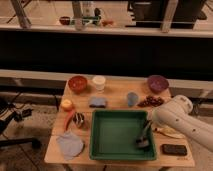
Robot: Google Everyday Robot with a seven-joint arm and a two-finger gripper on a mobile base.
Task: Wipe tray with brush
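Observation:
The green tray (111, 135) lies at the front middle of the wooden table. The brush (143, 139) stands tilted in the tray's right front corner, its pale bristle head down on the tray floor and its thin dark handle slanting up to the right. My gripper (149, 124) comes in from the right at the end of the white arm (180, 120). It is shut on the top of the brush handle, just above the tray's right side.
Behind the tray stand a red bowl (77, 83), a white cup (99, 82), a purple bowl (157, 83), a blue-grey pad (98, 102) and a blue cup (132, 98). A grey cloth (70, 145) lies at the front left, a black block (174, 149) at the front right.

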